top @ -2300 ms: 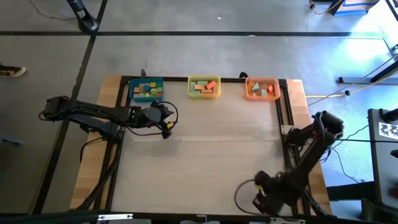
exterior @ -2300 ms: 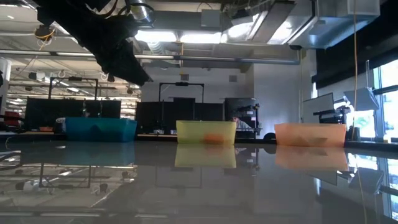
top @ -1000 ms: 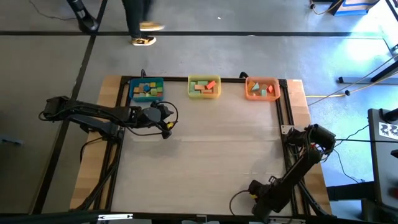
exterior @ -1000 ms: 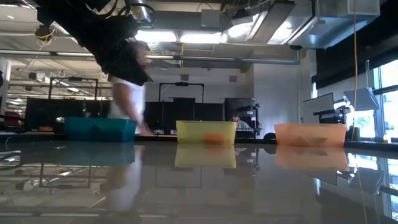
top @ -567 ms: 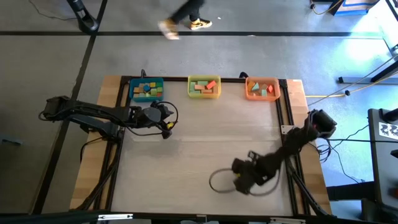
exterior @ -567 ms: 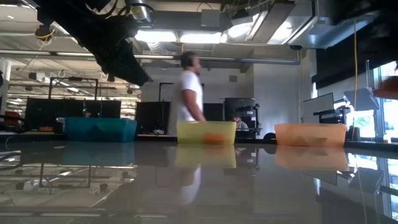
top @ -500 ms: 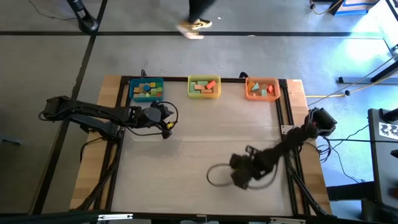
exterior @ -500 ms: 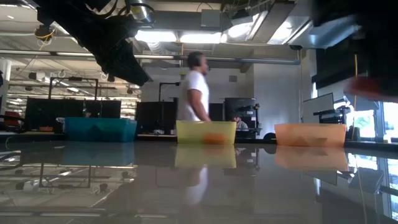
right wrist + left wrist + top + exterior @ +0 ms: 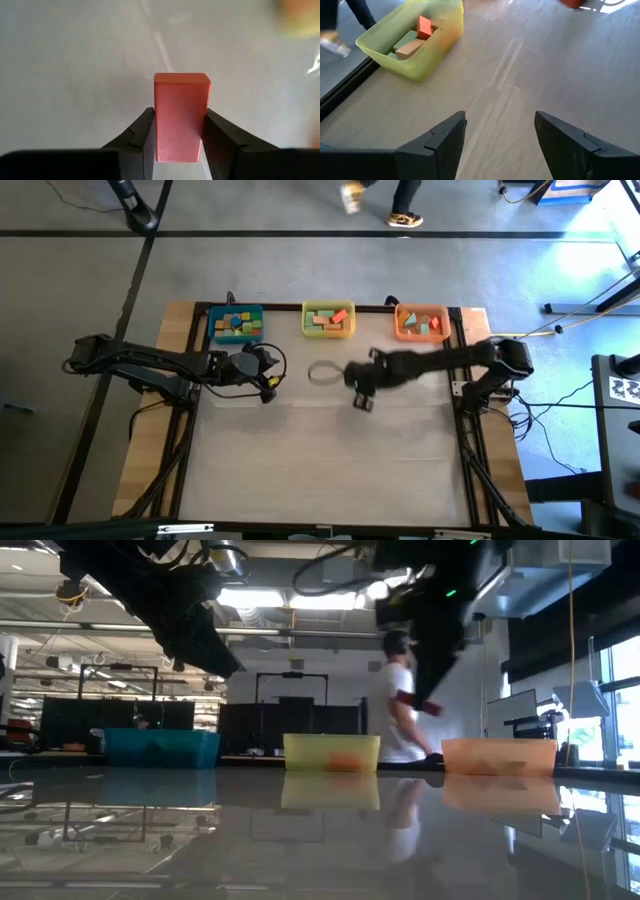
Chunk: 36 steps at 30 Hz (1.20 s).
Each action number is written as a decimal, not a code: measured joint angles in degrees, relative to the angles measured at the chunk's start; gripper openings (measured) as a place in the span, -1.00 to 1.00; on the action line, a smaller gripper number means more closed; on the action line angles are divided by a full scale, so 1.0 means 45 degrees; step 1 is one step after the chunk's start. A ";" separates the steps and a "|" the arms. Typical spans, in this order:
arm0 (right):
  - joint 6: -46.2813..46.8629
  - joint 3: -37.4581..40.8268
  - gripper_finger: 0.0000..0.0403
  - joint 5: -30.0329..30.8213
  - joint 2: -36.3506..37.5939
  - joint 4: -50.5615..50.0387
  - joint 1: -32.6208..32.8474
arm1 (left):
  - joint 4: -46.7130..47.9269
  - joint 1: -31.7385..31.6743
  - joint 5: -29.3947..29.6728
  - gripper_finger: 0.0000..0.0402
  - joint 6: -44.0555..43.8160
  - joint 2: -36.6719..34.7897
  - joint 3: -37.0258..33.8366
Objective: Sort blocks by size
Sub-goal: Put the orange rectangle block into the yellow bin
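A red block (image 9: 180, 117) is held in my right gripper (image 9: 361, 401), which hangs over the middle of the table, just on the near side of the yellow bin (image 9: 328, 320). My left gripper (image 9: 268, 387) waits open and empty near the blue bin (image 9: 236, 324); its wrist view looks past the open fingers (image 9: 445, 137) at the yellow bin (image 9: 415, 42). The blue, yellow and orange bins (image 9: 421, 323) stand in a row at the far edge, each holding several coloured blocks. My right gripper pinches the red block by its two opposite side faces (image 9: 159, 131) between the two fingers (image 9: 141, 132). The fingers point down at the table. The block sticks out past the fingertips and is lifted clear of the table.
A black frame (image 9: 455, 360) runs along the table's far, left and right edges. A cable loop (image 9: 322, 373) hangs off my right arm. A person (image 9: 400, 710) walks past beyond the far edge. The broad near half of the tabletop (image 9: 320, 470) is bare and pale grey.
My right gripper has swung from the table's near right corner up and toward the far edge, out to the table's middle near the yellow bin, carrying the red block. A person has walked from left to right behind the table.
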<state>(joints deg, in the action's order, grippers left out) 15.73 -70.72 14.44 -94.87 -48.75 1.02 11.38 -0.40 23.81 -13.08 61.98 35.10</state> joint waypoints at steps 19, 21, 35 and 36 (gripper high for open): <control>-0.3989 0.0000 -0.38 -0.4508 -0.0389 0.8934 -0.7123 | -0.0107 -0.0024 0.0015 0.12 0.0301 0.0000 0.0008; -0.4006 0.0000 -0.38 -0.4619 -0.0667 0.9624 -0.7437 | -0.0107 -0.0024 0.0085 0.12 0.0297 0.0000 0.0008; -0.5324 0.0000 -0.37 -0.5805 -0.2526 1.2405 -0.8409 | -0.0044 -0.0024 0.0398 0.12 -0.0054 0.0000 0.0008; -0.5348 0.0000 -0.37 -0.5843 -0.2626 1.2405 -0.8409 | -0.0045 -0.0024 0.0398 0.12 -0.0059 0.0000 0.0008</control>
<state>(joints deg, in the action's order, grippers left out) -8.34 -70.72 -11.85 -106.69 7.07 -36.82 11.17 -0.51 25.61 -13.35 61.98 35.14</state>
